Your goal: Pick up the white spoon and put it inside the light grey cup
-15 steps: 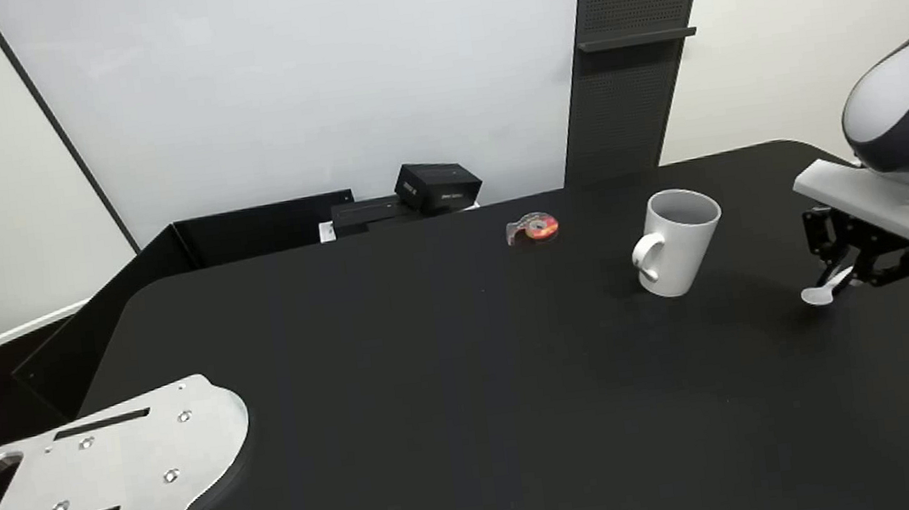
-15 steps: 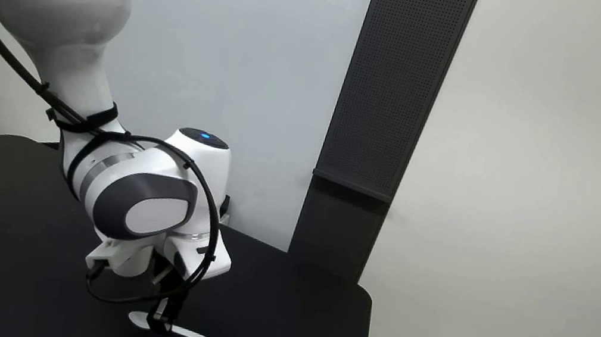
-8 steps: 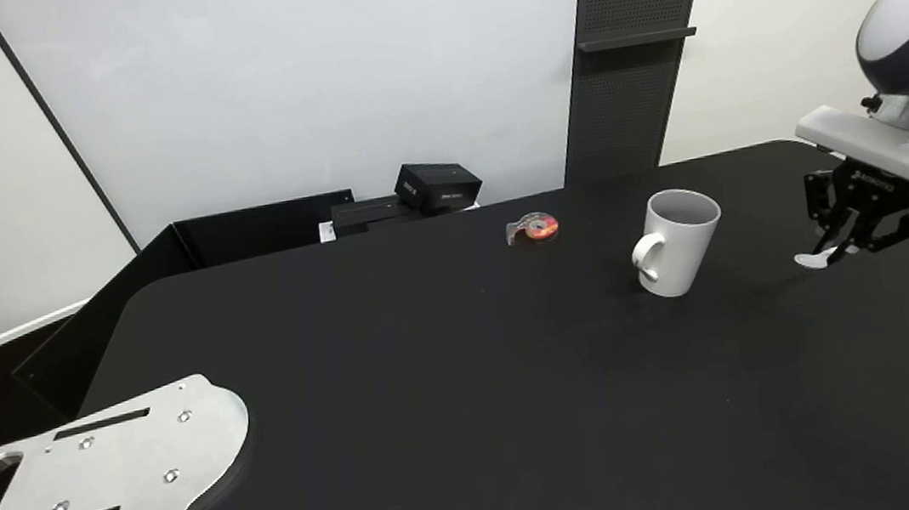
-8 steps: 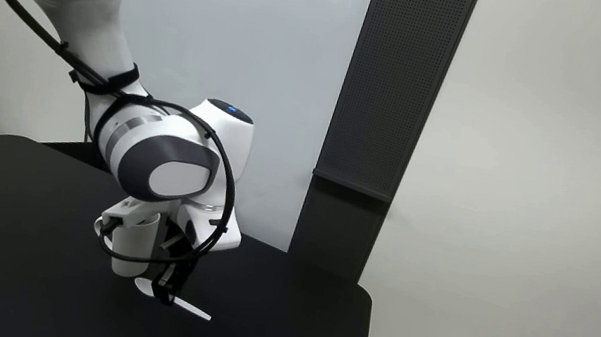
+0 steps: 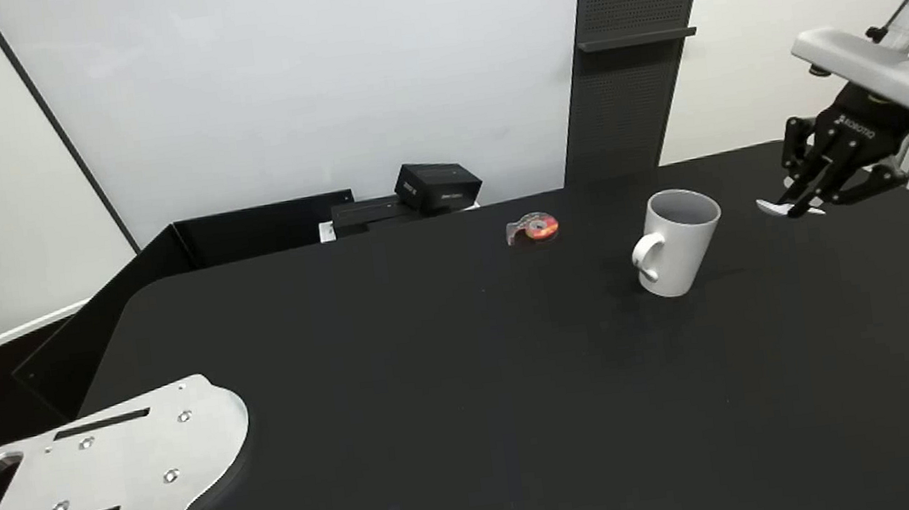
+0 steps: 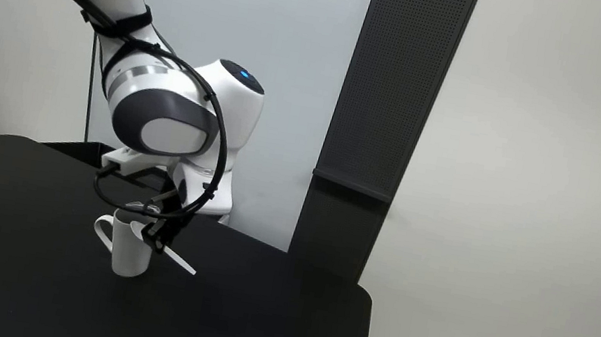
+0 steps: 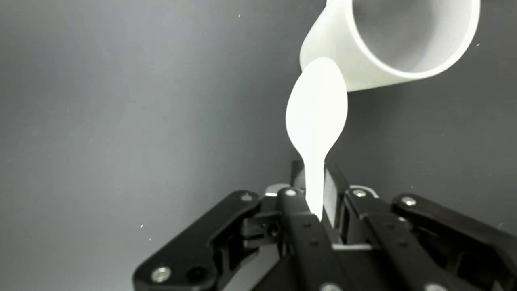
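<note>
Wrist view: the white spoon [image 7: 317, 113], handle pinched in the jaws, hangs outside the light grey mug [image 7: 360, 68]. It has just risen higher off the tabletop [image 5: 476, 372]; though depth is unclear, carrying over the rim seems next.

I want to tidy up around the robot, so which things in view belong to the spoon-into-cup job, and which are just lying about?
For the job:
white spoon, held
gripper, holding it
light grey cup, where the spoon should go

Just lying about:
tape dispenser
metal plate
black box at the back
</note>
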